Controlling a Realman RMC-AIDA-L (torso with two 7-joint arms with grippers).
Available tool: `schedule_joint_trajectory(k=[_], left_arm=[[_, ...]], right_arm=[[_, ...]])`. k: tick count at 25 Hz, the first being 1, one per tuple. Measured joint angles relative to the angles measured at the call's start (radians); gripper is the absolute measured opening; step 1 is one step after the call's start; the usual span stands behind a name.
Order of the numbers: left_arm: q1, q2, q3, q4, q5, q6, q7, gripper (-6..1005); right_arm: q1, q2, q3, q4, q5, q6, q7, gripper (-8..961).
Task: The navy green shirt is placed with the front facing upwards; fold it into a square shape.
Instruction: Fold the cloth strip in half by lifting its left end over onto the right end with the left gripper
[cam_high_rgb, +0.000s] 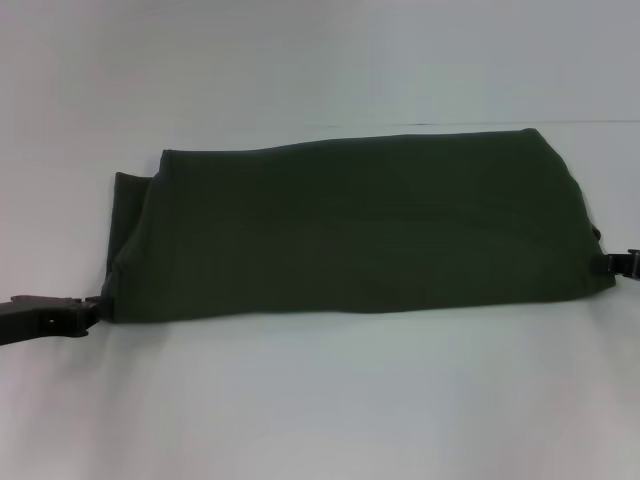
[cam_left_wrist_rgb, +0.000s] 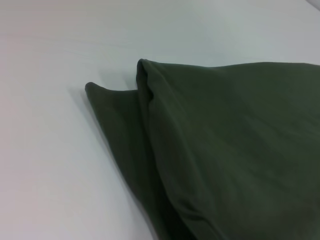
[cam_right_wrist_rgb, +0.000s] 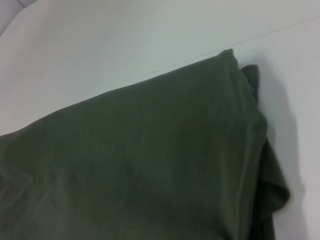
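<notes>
We see the navy green shirt (cam_high_rgb: 350, 225), soft matte cotton, folded into a wide band on the smooth white worktop (cam_high_rgb: 320, 400). The left tool (cam_high_rgb: 92, 305) and right tool (cam_high_rgb: 612, 263) sit at its 2 near corners; we cannot tell their grip.

i see the navy green shirt (cam_left_wrist_rgb: 230, 150) filling much of my left wrist camera, lying on a plain white table (cam_left_wrist_rgb: 55, 165). its dark olive fabric is folded over in layers. the upper layer ends in a rounded corner; a lower layer pokes out beside it as a narrower flap. soft creases run along the folded edge.
</notes>
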Motion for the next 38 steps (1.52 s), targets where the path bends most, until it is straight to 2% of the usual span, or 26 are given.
schedule_joint_trajectory(k=[1, 6, 19, 23, 28, 33, 36, 38], left_arm=[[0.000, 0.001, -0.001, 0.000, 0.000, 0.000, 0.000, 2], [0.001, 0.004, -0.008, 0.001, 0.007, -0.001, 0.000, 3], [0.001, 0.009, -0.053, 0.015, 0.009, -0.008, 0.005, 3], [0.001, 0.009, -0.053, 0.015, 0.009, -0.010, 0.007, 3], [0.000, 0.009, -0.054, 0.016, 0.004, 0.003, 0.001, 2], [0.000, 0.008, -0.060, 0.019, 0.001, 0.033, -0.017, 31], [0.006, 0.008, -0.065, 0.043, 0.001, 0.046, -0.053, 54], [0.014, 0.006, -0.077, 0.063, 0.001, 0.047, -0.074, 68]], right_arm=[[-0.003, 0.000, 0.004, 0.000, 0.001, 0.000, -0.004, 152], [-0.029, 0.003, 0.047, 0.000, 0.003, -0.018, -0.025, 5], [-0.067, 0.003, 0.171, 0.001, 0.006, -0.104, -0.098, 8], [-0.068, 0.007, 0.174, 0.002, 0.006, -0.107, -0.112, 9], [-0.069, 0.021, 0.175, -0.002, 0.030, -0.123, -0.148, 11], [-0.071, 0.018, 0.177, -0.008, 0.052, -0.172, -0.165, 12], [-0.074, 0.008, 0.180, -0.013, 0.052, -0.185, -0.163, 196], [-0.081, 0.000, 0.196, -0.021, 0.053, -0.186, -0.158, 240]])
